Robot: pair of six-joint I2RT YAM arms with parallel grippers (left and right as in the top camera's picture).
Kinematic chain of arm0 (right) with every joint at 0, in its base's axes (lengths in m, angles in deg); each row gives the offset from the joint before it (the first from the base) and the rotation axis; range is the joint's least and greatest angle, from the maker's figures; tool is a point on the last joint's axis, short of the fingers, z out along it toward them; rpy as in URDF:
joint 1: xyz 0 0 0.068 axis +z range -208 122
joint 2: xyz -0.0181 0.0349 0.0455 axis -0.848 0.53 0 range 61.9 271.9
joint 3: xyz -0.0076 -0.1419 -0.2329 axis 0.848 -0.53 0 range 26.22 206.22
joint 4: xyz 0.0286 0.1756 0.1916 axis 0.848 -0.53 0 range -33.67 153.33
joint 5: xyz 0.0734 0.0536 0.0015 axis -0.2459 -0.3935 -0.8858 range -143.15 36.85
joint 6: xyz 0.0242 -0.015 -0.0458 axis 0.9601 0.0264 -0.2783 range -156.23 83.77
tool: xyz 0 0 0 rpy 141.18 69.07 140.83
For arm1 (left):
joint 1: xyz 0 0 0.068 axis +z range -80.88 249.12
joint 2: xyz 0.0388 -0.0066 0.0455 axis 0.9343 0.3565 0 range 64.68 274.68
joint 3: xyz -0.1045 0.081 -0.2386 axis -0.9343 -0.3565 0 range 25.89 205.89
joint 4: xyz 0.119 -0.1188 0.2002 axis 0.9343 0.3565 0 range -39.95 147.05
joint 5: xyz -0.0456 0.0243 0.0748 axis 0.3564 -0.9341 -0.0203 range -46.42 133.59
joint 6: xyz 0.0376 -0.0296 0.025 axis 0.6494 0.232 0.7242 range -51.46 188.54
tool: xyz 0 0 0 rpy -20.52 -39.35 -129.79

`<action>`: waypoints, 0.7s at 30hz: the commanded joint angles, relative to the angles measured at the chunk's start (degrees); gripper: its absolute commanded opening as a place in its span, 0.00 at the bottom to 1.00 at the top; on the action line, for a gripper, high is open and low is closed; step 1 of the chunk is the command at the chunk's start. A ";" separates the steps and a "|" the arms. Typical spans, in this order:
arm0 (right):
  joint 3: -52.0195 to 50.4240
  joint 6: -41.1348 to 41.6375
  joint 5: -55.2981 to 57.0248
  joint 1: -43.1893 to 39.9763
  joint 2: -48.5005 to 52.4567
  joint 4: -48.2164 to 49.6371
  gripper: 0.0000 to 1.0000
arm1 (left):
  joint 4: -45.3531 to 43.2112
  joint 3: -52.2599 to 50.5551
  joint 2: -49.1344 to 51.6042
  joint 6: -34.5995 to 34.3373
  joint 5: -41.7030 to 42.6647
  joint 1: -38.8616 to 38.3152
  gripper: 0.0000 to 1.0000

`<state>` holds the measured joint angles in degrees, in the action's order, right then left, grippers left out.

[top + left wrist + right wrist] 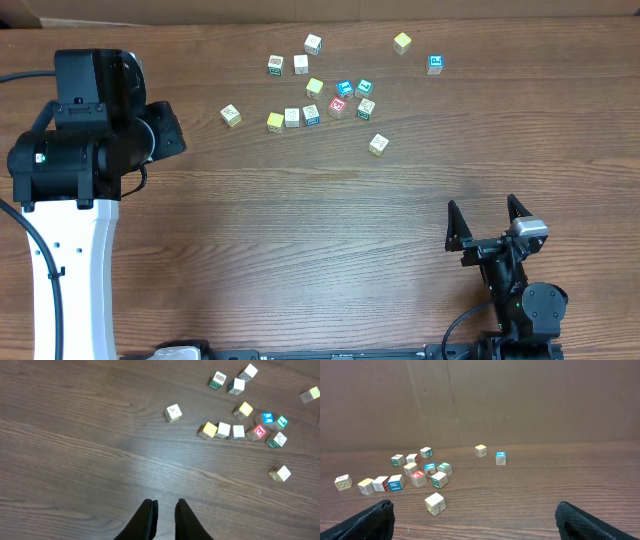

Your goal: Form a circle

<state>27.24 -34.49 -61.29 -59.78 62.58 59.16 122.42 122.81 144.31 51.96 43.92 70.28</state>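
Left hand [165, 504], nearly closed on nothing, hovers over the desk [75, 450]; at its three o'clock lies the circle [223, 430], a close-set row of cubes: yellow, two whitish, one red-printed. Right hand [482, 207] gapes wide and empty, at the circle's four o'clock seen from overhead.

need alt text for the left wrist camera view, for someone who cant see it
More than a dozen small letter cubes lie scattered toward the upper right of a dark wooden table, four of them in a rough row. At the bottom edge the left gripper points at bare wood, its jaws nearly together and holding nothing.
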 commanded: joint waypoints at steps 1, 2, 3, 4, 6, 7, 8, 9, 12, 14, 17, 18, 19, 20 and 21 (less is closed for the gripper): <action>-0.55 0.37 -0.11 0.28 -0.50 0.15 1.00 | 0.57 1.49 0.68 -0.39 -0.28 0.31 0.12; -0.55 0.37 -0.11 0.28 -0.50 0.15 1.00 | 0.83 1.49 0.85 -0.42 -0.28 0.31 0.12; -0.55 0.35 -0.11 0.28 -0.50 0.15 1.00 | 0.94 1.49 1.01 -0.39 -0.28 0.31 0.12; -0.55 0.37 -0.11 0.28 -0.50 0.17 1.00 | 1.03 1.49 1.27 -0.39 -0.28 0.31 0.12; -0.55 0.35 -0.11 0.28 -0.50 0.15 1.00 | 1.20 1.49 1.77 -0.39 -0.28 0.31 0.11; -0.55 0.35 -0.11 0.28 -0.50 0.15 1.00 | 1.38 1.49 2.21 -0.39 -0.07 0.31 0.11; -0.55 0.35 -0.09 0.28 -0.50 0.15 1.00 | 1.57 1.49 2.49 -0.39 0.35 0.31 0.10; -0.55 0.35 -0.11 0.28 -0.50 0.17 1.00 | 1.79 1.49 2.89 -0.39 0.90 0.31 0.10; -0.55 0.35 -0.11 0.28 -0.50 0.17 1.00 | 2.16 1.49 4.11 -0.39 2.12 0.31 0.08; -0.55 0.37 -0.11 0.28 -0.50 0.17 1.00 | 2.40 1.49 4.70 -0.39 2.60 0.31 0.06; -0.55 0.35 -0.11 0.28 -0.50 0.15 1.00 | 2.89 1.49 5.64 -0.39 2.93 0.31 0.04; -0.55 0.37 -0.11 0.28 -0.50 0.15 1.00 | 3.06 1.49 5.92 -0.39 2.97 0.28 0.04; -0.55 0.37 -0.11 0.28 -0.50 0.17 1.00 | 3.39 1.49 6.25 -0.39 3.26 0.28 0.04; -0.55 0.37 -0.11 0.28 -0.50 0.17 1.00 | 3.56 1.49 6.43 -0.39 3.63 0.31 0.04; -0.55 0.37 -0.11 0.28 -0.50 0.17 1.00 | 3.69 1.49 6.56 -0.39 3.78 0.31 0.04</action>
<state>27.24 -34.49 -61.27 -59.78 62.58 59.16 125.68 122.81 150.15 51.94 46.00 70.28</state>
